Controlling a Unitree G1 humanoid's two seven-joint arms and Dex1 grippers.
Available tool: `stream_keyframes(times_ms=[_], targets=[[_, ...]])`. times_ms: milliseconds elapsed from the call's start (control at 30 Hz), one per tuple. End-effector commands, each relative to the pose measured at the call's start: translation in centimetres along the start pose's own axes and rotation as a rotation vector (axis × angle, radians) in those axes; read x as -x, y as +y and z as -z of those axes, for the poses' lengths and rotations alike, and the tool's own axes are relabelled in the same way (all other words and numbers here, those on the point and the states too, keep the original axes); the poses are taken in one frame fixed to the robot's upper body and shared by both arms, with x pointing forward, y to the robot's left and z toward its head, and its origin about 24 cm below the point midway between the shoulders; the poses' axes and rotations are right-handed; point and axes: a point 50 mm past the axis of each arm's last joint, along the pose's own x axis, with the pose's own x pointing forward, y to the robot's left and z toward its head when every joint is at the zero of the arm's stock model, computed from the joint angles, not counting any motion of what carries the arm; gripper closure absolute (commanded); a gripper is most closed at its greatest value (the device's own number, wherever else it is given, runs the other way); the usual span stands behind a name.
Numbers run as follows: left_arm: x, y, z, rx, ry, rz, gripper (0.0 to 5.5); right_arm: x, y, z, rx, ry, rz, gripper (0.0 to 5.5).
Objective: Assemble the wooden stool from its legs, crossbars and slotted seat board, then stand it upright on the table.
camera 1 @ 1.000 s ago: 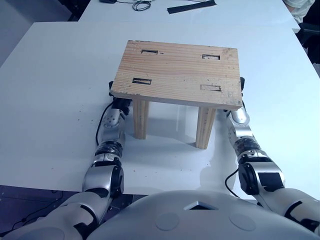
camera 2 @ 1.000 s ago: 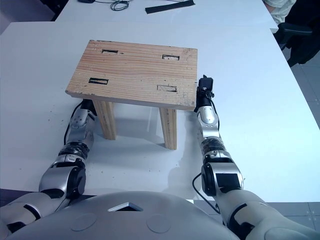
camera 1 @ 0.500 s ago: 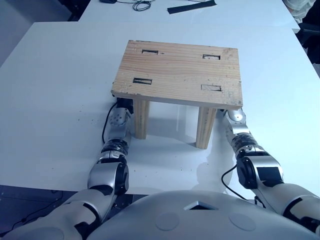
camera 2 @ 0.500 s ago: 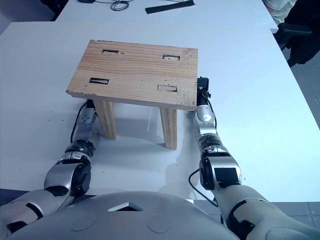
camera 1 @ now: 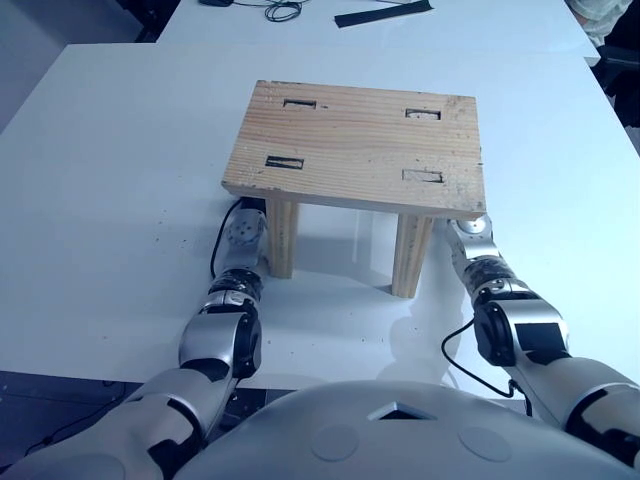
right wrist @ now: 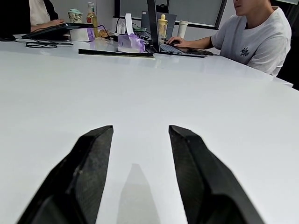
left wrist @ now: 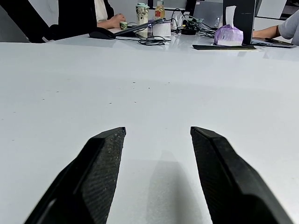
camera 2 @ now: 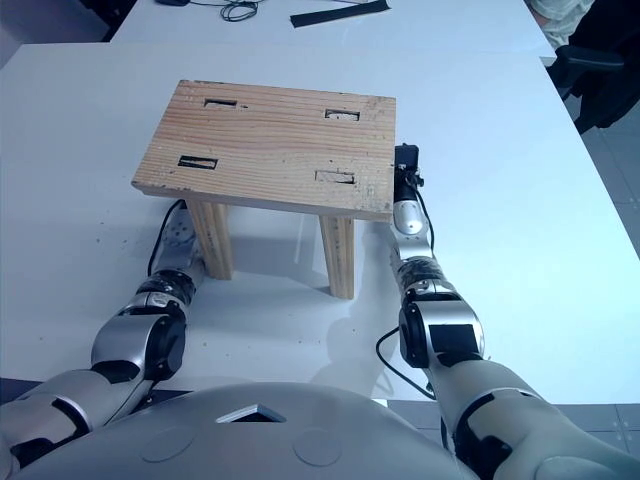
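Left hand (left wrist: pixel 158 132), right hand (right wrist: pixel 140 128): both agape.

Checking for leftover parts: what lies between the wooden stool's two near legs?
Nothing: the left eye view shows bare white table between the left wooden leg and the right wooden leg.

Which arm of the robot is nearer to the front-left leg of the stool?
Left. The left arm lies close beside the front-left leg; the right arm lies beyond the front-right leg.

Silver jointed arms (camera 1: pixel 222 340), black textured gripper (left wrist: pixel 158 131)
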Motion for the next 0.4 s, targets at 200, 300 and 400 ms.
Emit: stream_keyframes(times_ms=[200, 300, 400], targets=[[-0.5, -2.0, 0.1, 0.002, 0.019, 0.042, 2.91, -0.6, -0.7, -0.7, 0.035, -0.008, 0.007, 3.28], [-0.7, -2.5, -0.2, 0.003, 0.009, 0.067, 2.91, -0.6, -0.7, -0.7, 0.031, -0.013, 0.013, 3.28], [-0.8, -2.1, -0.4, 0.002, 0.010, 0.068, 2.91, -0.4, -0.2, -0.4, 0.021, -0.007, 0.018, 3.28]])
